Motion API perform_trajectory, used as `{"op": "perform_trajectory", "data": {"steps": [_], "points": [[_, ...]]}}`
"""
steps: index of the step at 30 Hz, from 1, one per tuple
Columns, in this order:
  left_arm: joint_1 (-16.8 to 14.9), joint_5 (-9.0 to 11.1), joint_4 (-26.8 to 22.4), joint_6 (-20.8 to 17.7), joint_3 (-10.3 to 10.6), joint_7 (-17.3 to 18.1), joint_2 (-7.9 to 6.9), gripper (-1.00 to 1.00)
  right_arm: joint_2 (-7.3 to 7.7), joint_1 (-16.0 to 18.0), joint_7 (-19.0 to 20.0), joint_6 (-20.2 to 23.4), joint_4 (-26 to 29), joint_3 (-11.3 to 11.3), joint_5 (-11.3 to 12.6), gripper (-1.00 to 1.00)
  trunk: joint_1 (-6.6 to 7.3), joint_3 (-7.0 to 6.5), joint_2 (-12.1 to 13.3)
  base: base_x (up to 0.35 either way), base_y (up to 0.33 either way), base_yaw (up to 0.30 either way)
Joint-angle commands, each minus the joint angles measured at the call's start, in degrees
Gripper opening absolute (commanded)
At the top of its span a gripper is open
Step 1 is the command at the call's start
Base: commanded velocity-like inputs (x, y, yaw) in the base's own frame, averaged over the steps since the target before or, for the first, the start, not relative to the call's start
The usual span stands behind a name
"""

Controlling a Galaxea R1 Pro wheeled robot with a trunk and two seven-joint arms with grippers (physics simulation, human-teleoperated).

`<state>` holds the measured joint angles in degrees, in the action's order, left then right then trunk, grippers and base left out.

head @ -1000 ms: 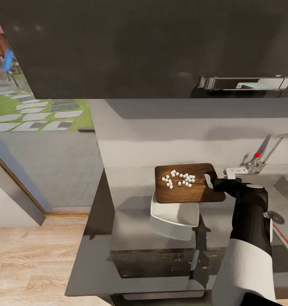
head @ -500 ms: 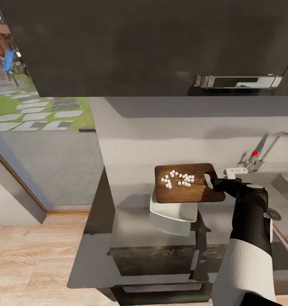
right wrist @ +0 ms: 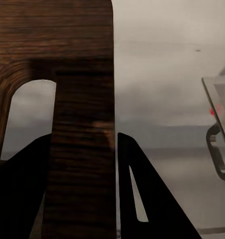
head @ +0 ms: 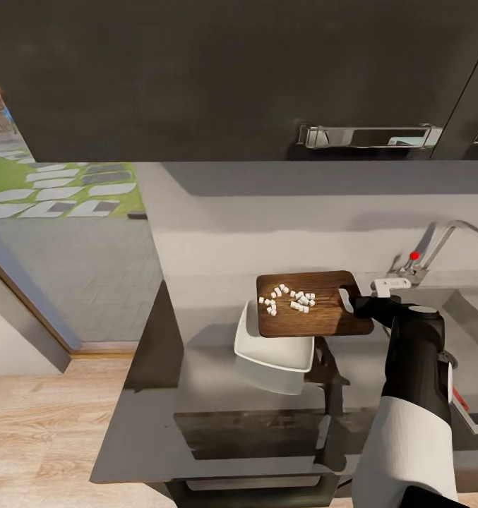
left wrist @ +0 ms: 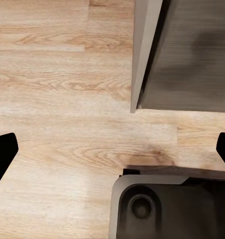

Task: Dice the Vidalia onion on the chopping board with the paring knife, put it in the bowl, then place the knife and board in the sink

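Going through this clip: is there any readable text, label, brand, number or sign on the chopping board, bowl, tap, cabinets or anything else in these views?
None: no text, number or brand can be read anywhere.
The chopping board held by the right gripper shows plain wood grain.
The bowl is plain white.
The tap's red knob is a plain dot, no lettering.

We are looking along our right gripper [right wrist: 82,164], whose two dark fingers [right wrist: 142,199] are closing on the handle strip of the wooden chopping board [right wrist: 67,50], beside its slot. Past the board's edge the grey countertop [right wrist: 167,74] is showing, and beyond that the chrome tap [right wrist: 219,129] with a blurred red spot
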<state>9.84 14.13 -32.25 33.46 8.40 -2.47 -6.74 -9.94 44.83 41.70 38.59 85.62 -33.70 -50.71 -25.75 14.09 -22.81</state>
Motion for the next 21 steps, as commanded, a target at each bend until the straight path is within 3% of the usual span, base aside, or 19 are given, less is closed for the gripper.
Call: {"op": "perform_trajectory", "data": {"steps": [1, 17, 21], "points": [[0.00, 0.55, -0.09, 0.12, 0.48, -0.27, -0.10, 1.00, -0.06, 0.08, 0.58, 0.01, 0.08, -0.12, -0.55, -1.00, -0.04, 0.10, -0.11, 0.000, 0.000, 0.000], [0.00, 0.55, -0.18, 0.12, 0.48, -0.27, -0.11, 1.00, -0.06, 0.08, 0.57, -0.22, 0.08, 0.14, -0.80, -1.00, -0.04, 0.10, -0.11, 0.000, -0.052, 0.000], [0.00, 0.55, -0.20, 0.12, 0.48, -0.27, -0.11, 1.00, -0.06, 0.08, 0.53, -0.26, 0.08, 1.93, -0.84, -1.00, -0.04, 0.10, -0.11, 0.000, 0.000, 0.000]]}}
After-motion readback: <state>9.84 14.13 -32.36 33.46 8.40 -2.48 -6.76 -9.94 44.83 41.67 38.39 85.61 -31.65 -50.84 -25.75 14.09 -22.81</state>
